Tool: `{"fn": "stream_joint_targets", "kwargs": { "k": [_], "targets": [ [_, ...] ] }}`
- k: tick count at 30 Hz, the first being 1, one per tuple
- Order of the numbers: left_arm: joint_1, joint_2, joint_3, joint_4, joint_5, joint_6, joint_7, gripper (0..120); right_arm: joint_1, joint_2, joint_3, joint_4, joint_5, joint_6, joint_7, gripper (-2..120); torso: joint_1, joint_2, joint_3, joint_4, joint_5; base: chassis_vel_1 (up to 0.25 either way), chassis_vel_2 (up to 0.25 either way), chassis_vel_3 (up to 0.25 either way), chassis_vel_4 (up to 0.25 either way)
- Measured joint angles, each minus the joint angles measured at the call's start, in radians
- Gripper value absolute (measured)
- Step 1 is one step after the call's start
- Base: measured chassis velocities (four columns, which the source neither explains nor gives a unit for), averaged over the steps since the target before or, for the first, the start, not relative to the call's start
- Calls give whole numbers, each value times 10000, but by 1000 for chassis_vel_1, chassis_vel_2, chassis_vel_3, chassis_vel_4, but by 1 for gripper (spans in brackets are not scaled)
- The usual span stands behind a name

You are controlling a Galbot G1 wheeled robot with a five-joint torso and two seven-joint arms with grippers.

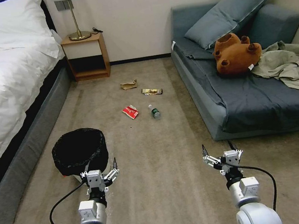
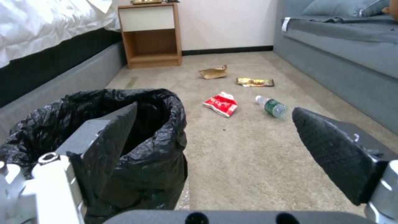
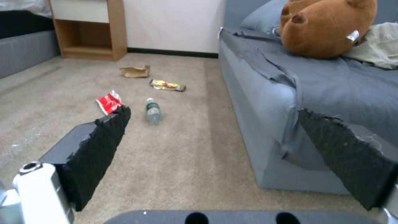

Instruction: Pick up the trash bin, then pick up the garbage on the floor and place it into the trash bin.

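Note:
The trash bin (image 1: 79, 149) stands on the carpet near the bed, its black bag (image 2: 157, 140) overhanging the rim. My left gripper (image 1: 98, 168) is open at the bin's near right rim. In the left wrist view one finger (image 2: 112, 130) is over the bin's opening and the other (image 2: 331, 149) is outside it. Farther ahead lies the garbage: a red-and-white packet (image 1: 130, 111), a small clear bottle (image 1: 154, 111), a gold wrapper (image 1: 151, 91) and a crumpled brown paper bag (image 1: 128, 85). My right gripper (image 1: 217, 148) hangs open over bare carpet, holding nothing.
A bed (image 1: 1, 84) runs along the left. A wooden nightstand (image 1: 88, 55) with a lamp stands at the back wall. On the right, a low grey sofa (image 1: 209, 118) carries a pillow, a brown plush bear (image 1: 236, 53) and crumpled clothing. Open carpet lies between them.

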Motion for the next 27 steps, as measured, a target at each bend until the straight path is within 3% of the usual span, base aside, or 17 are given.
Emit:
{"fn": "stream_joint_targets", "kwargs": {
  "k": [27],
  "targets": [
    [-1,1,0,0,0,0,0,100,0,-4,-1,0,10,0,2,100,0,1,0,0,0,0,0,0,0]
  ]
}}
